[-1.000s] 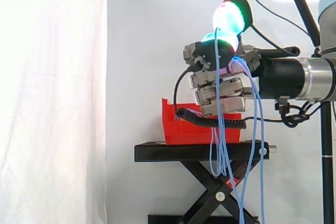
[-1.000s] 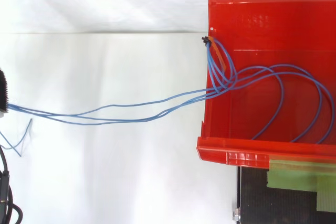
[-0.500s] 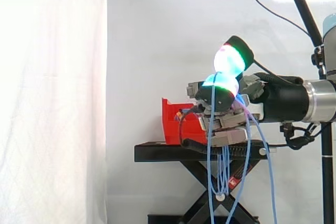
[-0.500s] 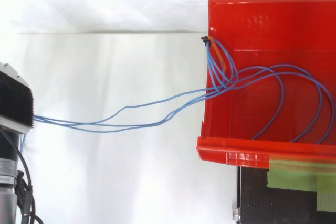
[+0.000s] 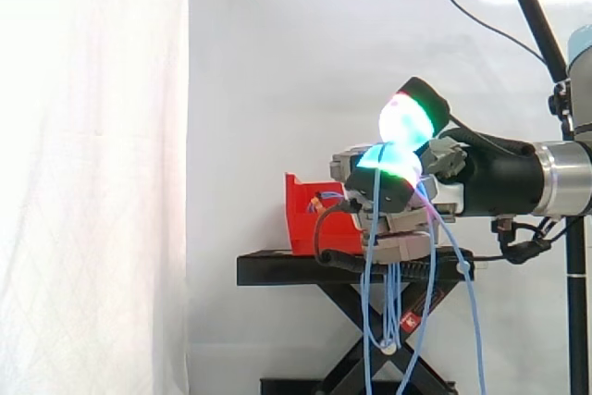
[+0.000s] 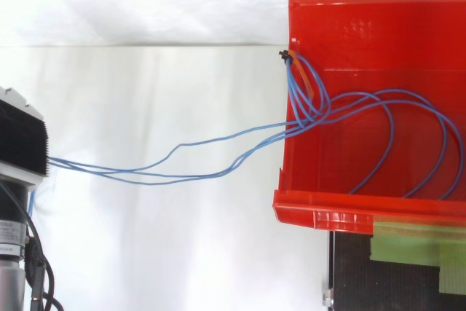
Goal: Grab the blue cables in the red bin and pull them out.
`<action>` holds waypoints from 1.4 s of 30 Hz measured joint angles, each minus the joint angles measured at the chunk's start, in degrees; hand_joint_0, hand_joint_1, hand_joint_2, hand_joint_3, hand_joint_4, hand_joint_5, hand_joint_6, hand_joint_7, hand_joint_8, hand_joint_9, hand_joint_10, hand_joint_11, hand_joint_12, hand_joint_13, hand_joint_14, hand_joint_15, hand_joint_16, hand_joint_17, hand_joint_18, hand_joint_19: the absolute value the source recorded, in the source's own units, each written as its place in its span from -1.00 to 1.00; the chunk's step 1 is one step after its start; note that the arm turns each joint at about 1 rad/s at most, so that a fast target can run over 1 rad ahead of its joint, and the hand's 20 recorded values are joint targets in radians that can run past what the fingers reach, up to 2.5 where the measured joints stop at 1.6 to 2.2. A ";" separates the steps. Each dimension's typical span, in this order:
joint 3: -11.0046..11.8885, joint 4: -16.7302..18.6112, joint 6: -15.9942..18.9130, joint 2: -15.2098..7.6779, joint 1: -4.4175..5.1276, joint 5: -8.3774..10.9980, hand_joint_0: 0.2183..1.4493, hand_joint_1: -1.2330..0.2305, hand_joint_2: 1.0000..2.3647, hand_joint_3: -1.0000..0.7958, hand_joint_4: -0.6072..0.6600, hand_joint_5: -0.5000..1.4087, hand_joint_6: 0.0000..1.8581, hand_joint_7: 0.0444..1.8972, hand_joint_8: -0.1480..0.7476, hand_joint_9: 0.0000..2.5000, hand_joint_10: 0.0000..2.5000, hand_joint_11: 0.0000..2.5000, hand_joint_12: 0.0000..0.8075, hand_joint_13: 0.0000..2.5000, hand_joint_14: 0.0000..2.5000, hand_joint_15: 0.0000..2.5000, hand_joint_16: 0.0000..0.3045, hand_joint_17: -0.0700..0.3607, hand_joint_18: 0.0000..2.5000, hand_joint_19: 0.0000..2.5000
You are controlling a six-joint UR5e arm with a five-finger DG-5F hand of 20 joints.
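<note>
Several thin blue cables [image 6: 175,162] run from inside the red bin [image 6: 378,12] over its left wall across to my hand at the left edge. They are tied together at the bin's left rim, and their loops lie on the bin floor. In the side view my hand [image 5: 388,193] hovers in front of the right part of the red bin [image 5: 310,224], at about rim height. Its fingers are curled round the blue cables [image 5: 375,293], which hang down from it in long loops in front of the stand. Its pads glow green and cyan.
The bin sits on a black scissor-lift stand [image 5: 277,268]. Green tape [image 6: 408,242] is stuck on the stand below the bin's front rim. A white curtain hangs behind, and a camera pole [image 5: 546,34] rises at the right.
My hand has come down from above the bin's rim to about its height and moved slightly towards the bin. The cables between hand and bin now sag more.
</note>
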 measured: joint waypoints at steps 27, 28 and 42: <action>0.00 -0.09 -0.08 0.00 -0.01 0.00 0.13 -0.61 -1.00 -1.00 -0.11 0.62 -0.64 -0.08 -0.28 0.27 -0.98 0.37 -0.40 0.18 0.00 0.29 -0.75 -0.28 0.01 0.13; 0.00 -0.10 -0.08 0.00 -0.02 0.00 0.13 -0.61 -1.00 -1.00 -0.11 0.62 -0.64 -0.07 -0.31 0.27 -0.98 0.38 -0.41 0.18 0.00 0.28 -0.75 -0.28 0.01 0.12; -0.02 -0.08 -0.08 0.00 -0.01 0.00 0.13 -0.61 -1.00 -1.00 -0.10 0.61 -0.64 -0.07 -0.29 0.27 -0.98 0.38 -0.39 0.19 -0.02 0.29 -0.76 -0.29 -0.01 0.12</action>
